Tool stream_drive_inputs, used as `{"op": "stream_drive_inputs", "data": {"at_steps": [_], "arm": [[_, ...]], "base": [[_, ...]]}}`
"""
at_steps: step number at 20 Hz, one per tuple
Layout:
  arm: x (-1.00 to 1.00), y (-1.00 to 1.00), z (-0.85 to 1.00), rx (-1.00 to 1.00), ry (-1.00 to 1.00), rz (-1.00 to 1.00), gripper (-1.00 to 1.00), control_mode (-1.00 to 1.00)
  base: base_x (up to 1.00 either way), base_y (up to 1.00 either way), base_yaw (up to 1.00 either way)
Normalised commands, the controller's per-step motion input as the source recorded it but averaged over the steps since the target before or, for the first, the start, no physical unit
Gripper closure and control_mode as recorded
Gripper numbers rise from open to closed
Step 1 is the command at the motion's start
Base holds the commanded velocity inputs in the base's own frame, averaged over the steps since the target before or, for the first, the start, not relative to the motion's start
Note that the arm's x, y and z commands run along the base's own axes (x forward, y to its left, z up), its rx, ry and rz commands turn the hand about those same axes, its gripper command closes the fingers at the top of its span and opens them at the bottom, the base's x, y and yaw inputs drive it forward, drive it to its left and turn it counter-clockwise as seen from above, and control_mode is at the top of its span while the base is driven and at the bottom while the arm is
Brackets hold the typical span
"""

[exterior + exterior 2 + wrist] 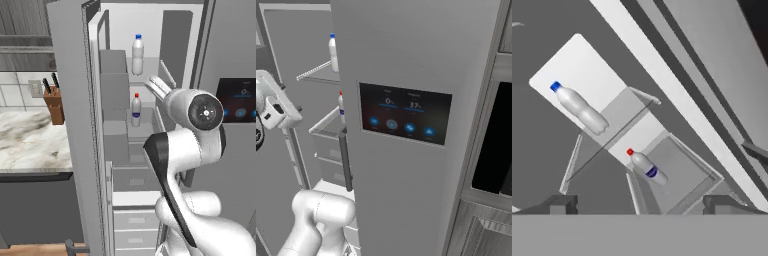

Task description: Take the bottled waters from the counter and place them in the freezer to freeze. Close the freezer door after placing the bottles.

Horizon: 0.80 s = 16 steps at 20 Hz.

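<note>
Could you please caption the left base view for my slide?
Both bottled waters, blue-capped above red-capped, stand in the freezer; freezer door open.

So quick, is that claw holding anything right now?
Gripper: open and empty; both bottles stand on freezer shelves, blue-capped bottle above red-capped bottle.

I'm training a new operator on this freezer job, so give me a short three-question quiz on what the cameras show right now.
1. True or false: both bottles stand upright inside the freezer.
2. Which sits on the higher shelf? A) blue-capped bottle B) red-capped bottle
3. What step of the job remains, judging by the freezer door?

Key:
1. True.
2. A.
3. Closing the door: it stands wide open, and the gripper is open and holds nothing.
</note>
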Motion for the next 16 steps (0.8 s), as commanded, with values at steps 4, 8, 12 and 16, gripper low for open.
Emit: {"op": "stream_drive_inputs", "data": {"at_steps": [4, 8, 12, 16], "arm": [[-1.00, 0.00, -0.54, 0.08, 0.61, -0.09, -1.00, -1.00], [-0.43, -0.50, -0.73, 0.00, 0.11, 0.01, -1.00, -1.00], [0.00, -0.96, -0.26, 0.04, -0.08, 0.20, -1.00, -1.00], [-0.07, -0.69, -0.11, 0.03, -0.12, 0.24, -1.00, -1.00]], "base": [[0.00, 0.00, 0.00], [0.00, 0.00, 0.00], [0.00, 0.00, 0.00], [0.00, 0.00, 0.00]]}}
